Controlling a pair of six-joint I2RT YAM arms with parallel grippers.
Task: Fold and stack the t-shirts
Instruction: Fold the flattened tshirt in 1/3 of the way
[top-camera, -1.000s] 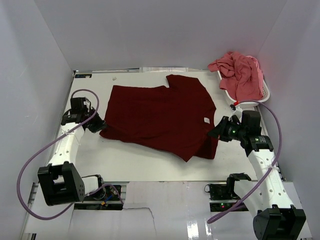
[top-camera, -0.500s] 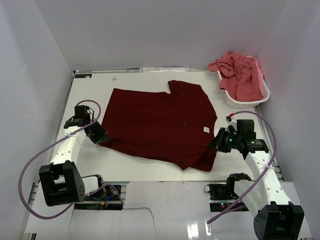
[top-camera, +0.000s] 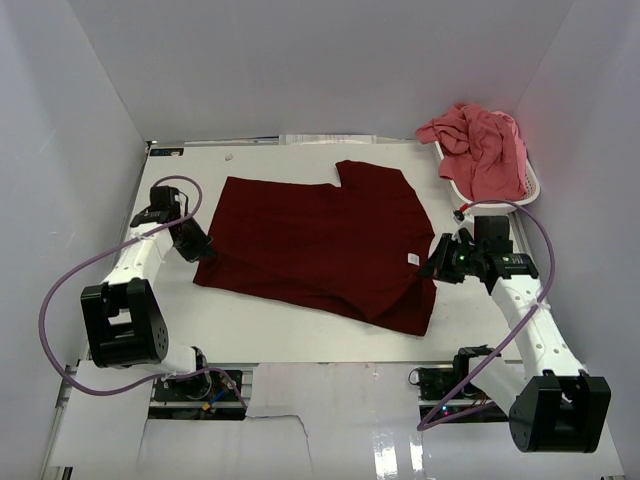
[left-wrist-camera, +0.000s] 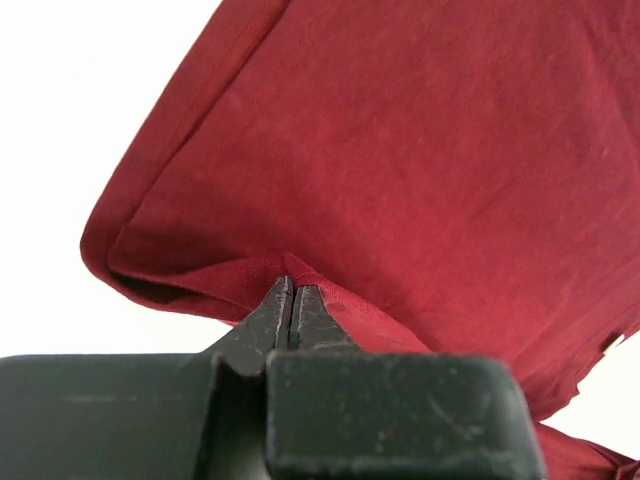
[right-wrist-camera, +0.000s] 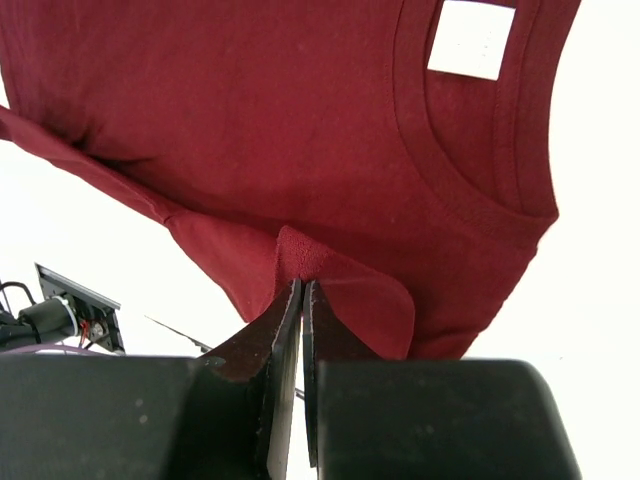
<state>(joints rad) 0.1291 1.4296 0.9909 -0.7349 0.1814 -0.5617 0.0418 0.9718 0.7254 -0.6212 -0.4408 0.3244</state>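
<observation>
A dark maroon t-shirt (top-camera: 320, 240) lies spread across the middle of the white table, its white neck label (top-camera: 411, 259) toward the right. My left gripper (top-camera: 200, 252) is shut on the shirt's left hem; the pinched cloth edge (left-wrist-camera: 290, 268) shows at its tips. At the shirt's right side my right gripper (top-camera: 432, 268) is shut on a fold of maroon cloth (right-wrist-camera: 300, 255) beside the collar (right-wrist-camera: 470, 190). A coral pink t-shirt (top-camera: 480, 140) lies crumpled in the white basket (top-camera: 470, 200) at the back right.
The basket stands against the right wall, just behind my right arm. White walls close in the table on three sides. A cable loops from each arm (top-camera: 60, 300) (top-camera: 545, 250). Electronics sit at the table's near edge (top-camera: 440, 380).
Both grippers, still shut on the maroon shirt, dipped toward the near edge and came back slightly. The shirt's near side now lies flatter and straighter; the left arm's elbow swung toward the far side.
</observation>
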